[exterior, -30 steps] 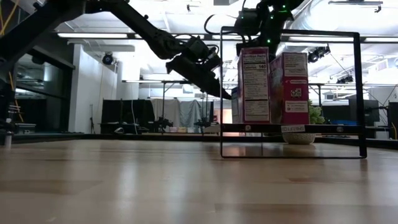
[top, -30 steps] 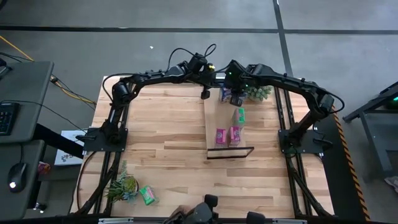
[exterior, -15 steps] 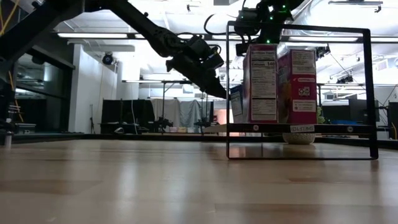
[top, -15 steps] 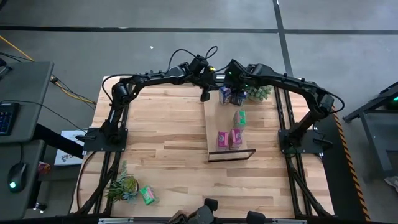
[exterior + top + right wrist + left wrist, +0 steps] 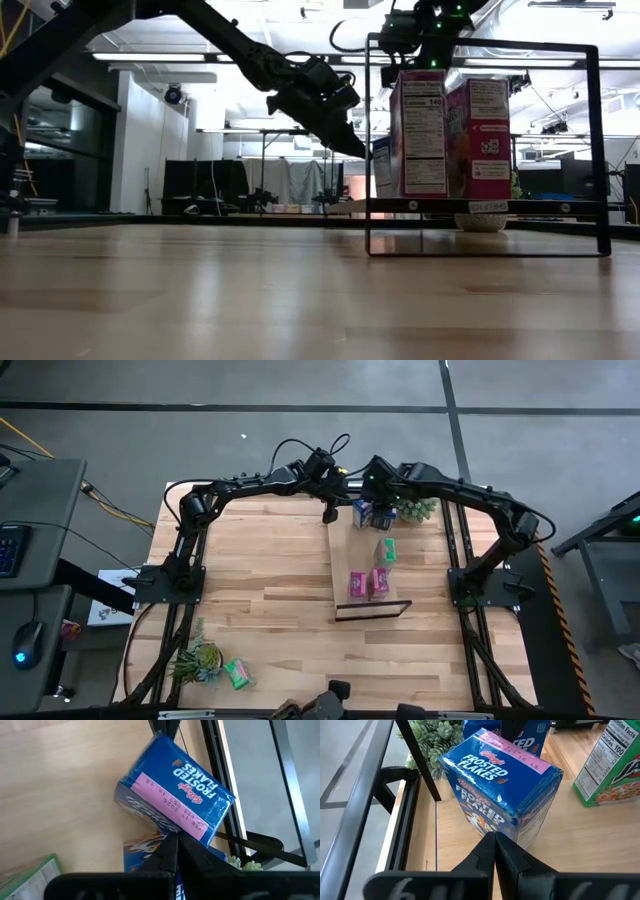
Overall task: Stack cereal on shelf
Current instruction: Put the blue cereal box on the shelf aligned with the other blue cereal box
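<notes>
The shelf (image 5: 343, 560) lies on the table, its wire frame (image 5: 590, 150) toward the near edge. At its far end stand two blue cereal boxes (image 5: 362, 512) (image 5: 383, 515). A green box (image 5: 385, 550) and two pink boxes (image 5: 356, 583) (image 5: 378, 580) stand nearer. My left gripper (image 5: 329, 513) is shut at the shelf's left edge, pointing at the first blue box (image 5: 495, 775). My right gripper (image 5: 173, 840) is shut over the second blue box (image 5: 142, 851). Another green box (image 5: 237, 674) lies flat on the table, near left. My left gripper points its shut fingertips (image 5: 495, 840) from the table's left, slanting down, at the lower side face (image 5: 492, 822) of the first blue box; I cannot tell whether they touch. My right gripper comes from above over the second blue box; its own fingers hide any contact.
One potted plant (image 5: 415, 508) stands just right of the shelf's far end, beside the blue boxes. Another plant (image 5: 198, 658) stands at the near left by the loose green box. Bare wood (image 5: 260, 560) lies left of the shelf.
The shelf with its boxes has slid a little; in the low view its wire frame shifted to the right, and the pink and green boxes moved slightly toward the near edge. My right gripper stayed where it was, over the second blue box.
</notes>
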Robot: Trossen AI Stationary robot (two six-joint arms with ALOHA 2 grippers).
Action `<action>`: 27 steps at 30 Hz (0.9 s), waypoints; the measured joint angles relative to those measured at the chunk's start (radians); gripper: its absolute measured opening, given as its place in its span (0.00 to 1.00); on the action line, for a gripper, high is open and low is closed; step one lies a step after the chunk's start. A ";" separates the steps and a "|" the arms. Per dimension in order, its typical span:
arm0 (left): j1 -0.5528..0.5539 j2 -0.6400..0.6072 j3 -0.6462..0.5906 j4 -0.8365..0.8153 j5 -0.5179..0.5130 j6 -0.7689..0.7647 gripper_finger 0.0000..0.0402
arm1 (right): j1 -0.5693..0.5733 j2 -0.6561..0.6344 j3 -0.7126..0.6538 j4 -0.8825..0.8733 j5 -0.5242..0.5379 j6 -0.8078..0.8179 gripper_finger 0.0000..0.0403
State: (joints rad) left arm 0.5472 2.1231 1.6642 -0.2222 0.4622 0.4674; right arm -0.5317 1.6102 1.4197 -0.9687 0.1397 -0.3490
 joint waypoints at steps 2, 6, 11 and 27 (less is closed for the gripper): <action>0.000 0.000 0.000 0.000 0.000 -0.003 0.00 | 0.004 -0.013 0.000 0.001 -0.001 0.001 0.00; 0.000 -0.003 0.000 -0.003 0.017 -0.014 0.00 | 0.004 -0.028 0.000 0.001 0.001 0.015 0.00; -0.008 -0.004 0.000 -0.004 0.054 -0.037 0.00 | 0.005 -0.035 0.000 0.001 0.001 0.018 0.00; -0.047 -0.012 -0.001 -0.016 -0.039 0.076 0.00 | 0.006 -0.158 0.000 0.068 -0.060 0.026 0.00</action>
State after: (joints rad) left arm 0.5007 2.1113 1.6630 -0.2381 0.4232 0.5430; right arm -0.5255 1.4525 1.4197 -0.9003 0.0798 -0.3229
